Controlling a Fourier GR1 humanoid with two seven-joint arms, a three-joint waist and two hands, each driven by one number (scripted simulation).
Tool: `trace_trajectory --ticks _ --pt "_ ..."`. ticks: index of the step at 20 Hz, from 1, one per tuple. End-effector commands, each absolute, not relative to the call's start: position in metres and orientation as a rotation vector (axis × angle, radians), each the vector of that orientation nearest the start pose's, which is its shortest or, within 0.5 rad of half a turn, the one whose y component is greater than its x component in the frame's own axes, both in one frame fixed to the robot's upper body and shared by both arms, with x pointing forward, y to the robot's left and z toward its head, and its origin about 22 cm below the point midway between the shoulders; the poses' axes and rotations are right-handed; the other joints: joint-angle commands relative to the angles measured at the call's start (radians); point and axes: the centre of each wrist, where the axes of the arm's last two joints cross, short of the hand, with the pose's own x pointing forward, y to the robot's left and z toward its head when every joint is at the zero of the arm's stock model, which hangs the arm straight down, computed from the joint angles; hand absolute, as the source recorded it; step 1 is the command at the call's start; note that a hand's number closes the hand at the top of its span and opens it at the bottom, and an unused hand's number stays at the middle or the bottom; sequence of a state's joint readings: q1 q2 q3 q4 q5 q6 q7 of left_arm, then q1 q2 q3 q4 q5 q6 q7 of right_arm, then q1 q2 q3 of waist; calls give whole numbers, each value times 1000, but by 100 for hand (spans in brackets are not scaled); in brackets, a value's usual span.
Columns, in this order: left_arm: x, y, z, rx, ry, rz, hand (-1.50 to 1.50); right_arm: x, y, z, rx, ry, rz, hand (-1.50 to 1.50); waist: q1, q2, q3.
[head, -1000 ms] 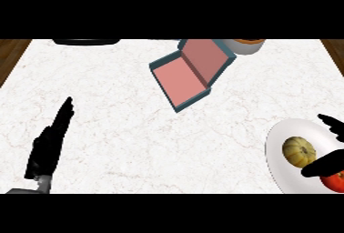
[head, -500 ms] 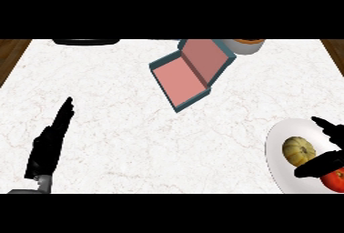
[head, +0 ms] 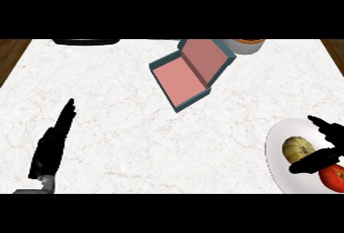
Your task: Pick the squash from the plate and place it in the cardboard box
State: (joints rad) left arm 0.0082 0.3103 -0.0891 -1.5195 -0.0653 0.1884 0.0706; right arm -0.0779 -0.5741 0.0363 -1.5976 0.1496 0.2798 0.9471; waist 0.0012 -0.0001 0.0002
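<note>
White marble counter (head: pixel 134 136): black right hand (head: pixel 321 154), fingers spread, brackets the round yellow squash (head: pixel 297 149) on the white plate (head: pixel 279 157), lower right; black left hand (head: pixel 52 143) rests open, lower left.

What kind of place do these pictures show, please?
Probably a kitchen counter: a white marble top carries a plate with a squash and a red fruit, and an open box.

Counter top (head: pixel 134 136): white marble look, faint grey-brown veining, smooth, matt. Wood-grain brown strips at far left and far right edges. Cardboard box (head: pixel 180 84), far centre: matt pink inside, teal outer walls, flat finish. Plate (head: pixel 279 157), near right: plain white, smooth. Squash (head: pixel 297 149) on it: dull yellow-green, slightly mottled skin. Both hands: uniform matt black.
</note>
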Motion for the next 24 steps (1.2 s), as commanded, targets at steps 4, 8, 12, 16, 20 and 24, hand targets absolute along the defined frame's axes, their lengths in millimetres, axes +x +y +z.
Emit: trace_trajectory --ticks 4,8,12,16,20,24 --pt "233 298 20 394 -1446 -214 0 252 -328 58 -608 -525 541 -150 1 -1 0" --pt "245 280 -3 374 -1453 -208 0 245 -339 57 -593 -524 589 -150 -4 0 0" --pt "237 286 -11 367 -1443 -202 0 269 -328 39 -571 -517 586 -150 1 1 0" --pt "217 279 1 389 -1444 -198 0 256 -309 58 -560 -557 543 150 1 -1 0" --pt "237 292 8 392 -1450 -199 0 255 -324 44 -783 -569 612 150 0 0 0" --pt "231 266 17 375 -1457 -199 0 258 -320 47 -868 -662 687 150 4 -1 0"
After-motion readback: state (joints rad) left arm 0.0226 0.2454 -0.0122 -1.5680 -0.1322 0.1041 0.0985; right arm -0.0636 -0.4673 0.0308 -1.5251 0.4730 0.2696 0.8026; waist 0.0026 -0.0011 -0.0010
